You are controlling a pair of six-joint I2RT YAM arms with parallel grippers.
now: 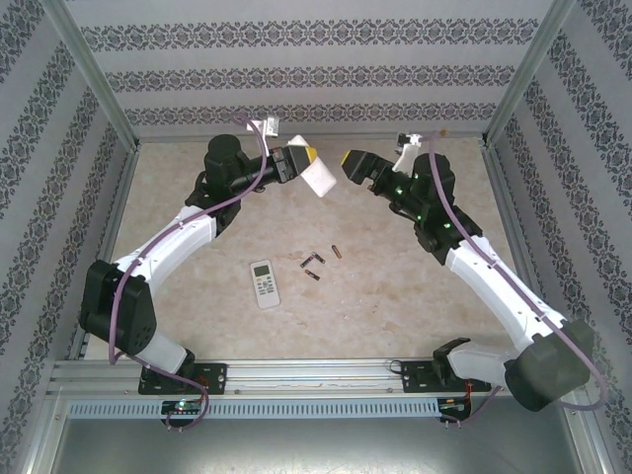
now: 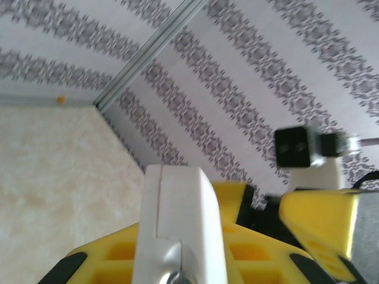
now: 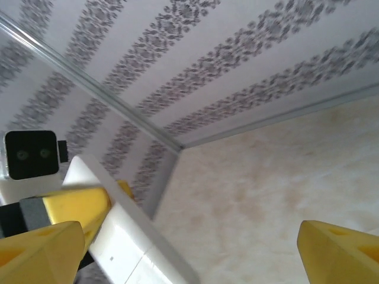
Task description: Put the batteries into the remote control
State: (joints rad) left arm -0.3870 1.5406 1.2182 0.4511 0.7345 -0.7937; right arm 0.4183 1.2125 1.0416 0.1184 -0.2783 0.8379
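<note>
White remote control, one of two. It is up in the air over the 12 o'clock part of the beige marbled surface [image 1: 375, 316]. The left jaws are narrow and clamped on one end of it, and the left wrist view shows the remote edge-on [image 2: 174, 225] between the yellow pads.

The right jaws stand wide and hold nothing. Their yellow fingertips [image 3: 337, 251] sit at either side of the right wrist view. The held remote's free end [image 3: 127, 248] runs close past one of them; you cannot tell whether they touch.

The other white rectangular remote control [image 1: 265, 283] lies flat at about 7 o'clock of the surface's centre, well apart from both jaws. It looks button-side up, though it is too small to be sure. A few small dark, copper-tinted cylindrical batteries [image 1: 314, 261] lie loose at 2 o'clock of the remote, near it but not touching.

How to do this step well, as a judgement:
- Draw the right arm [image 1: 494, 286] straight back toward 3 o'clock before you rotate it, so no fingertip clips the held remote.
- Hold the left clamp firm, since a remote can pivot in a pinch.
- Lay the held remote flat on a bare patch toward 10 o'clock, well away from the batteries.
- Take the batteries from above with the jaws across the short axis, because they will roll if nudged.
- If the bay faces down, turn the remote over first.
</note>
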